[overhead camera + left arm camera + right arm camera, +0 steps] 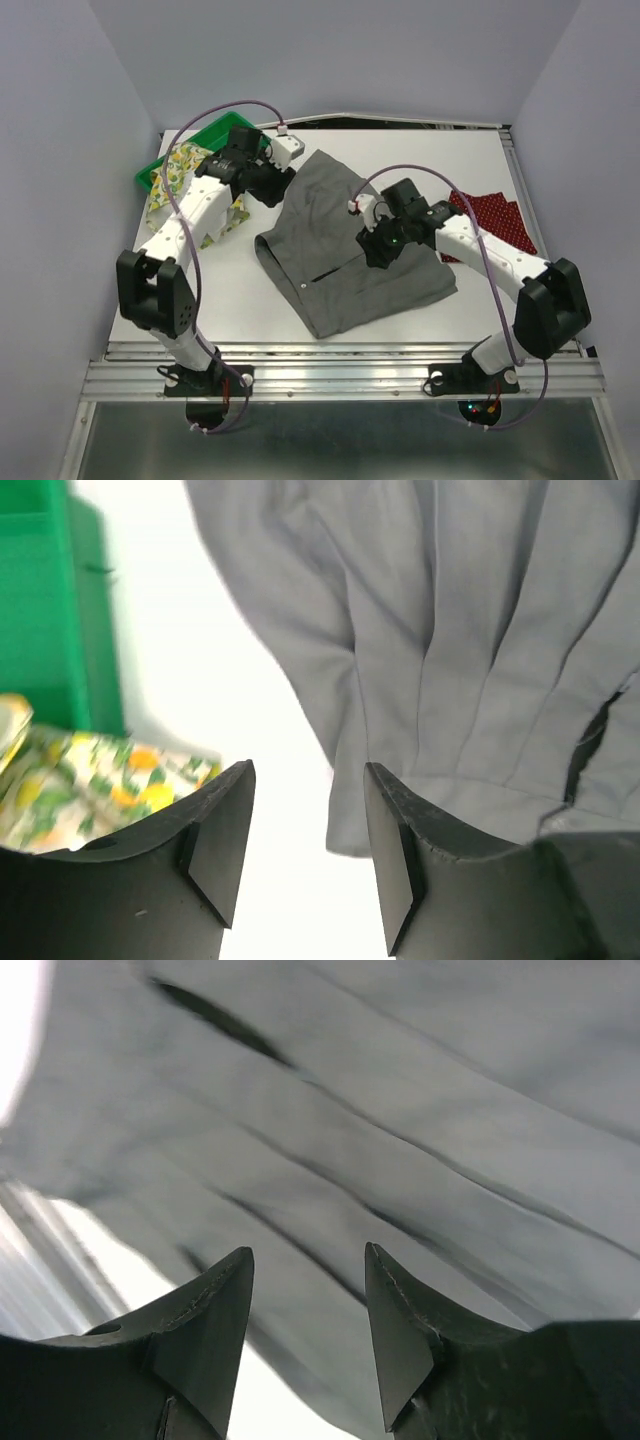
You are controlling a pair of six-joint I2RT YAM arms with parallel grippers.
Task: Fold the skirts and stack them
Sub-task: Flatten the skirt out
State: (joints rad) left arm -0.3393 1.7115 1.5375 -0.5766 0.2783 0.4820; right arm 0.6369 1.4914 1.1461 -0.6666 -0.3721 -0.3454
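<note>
The plain grey skirt point(350, 250) lies spread and partly folded in the middle of the table. My left gripper point(272, 188) is at its upper left edge. In the left wrist view this gripper point(308, 770) is open over bare table, with the grey skirt's hem point(450, 630) just beside the right finger. My right gripper point(377, 256) hovers over the skirt's middle. It is open in the right wrist view point(308, 1252), with the grey cloth point(400, 1110) below and nothing between the jaws. The lemon-print skirt point(185, 185) lies bunched at the left. The dark red dotted skirt point(495, 218) lies at the right.
A green plastic tray point(152, 172) stands at the back left, partly under the lemon skirt point(100, 780); its wall point(45, 600) shows in the left wrist view. Grey walls close in the table on three sides. A metal rail runs along the near edge.
</note>
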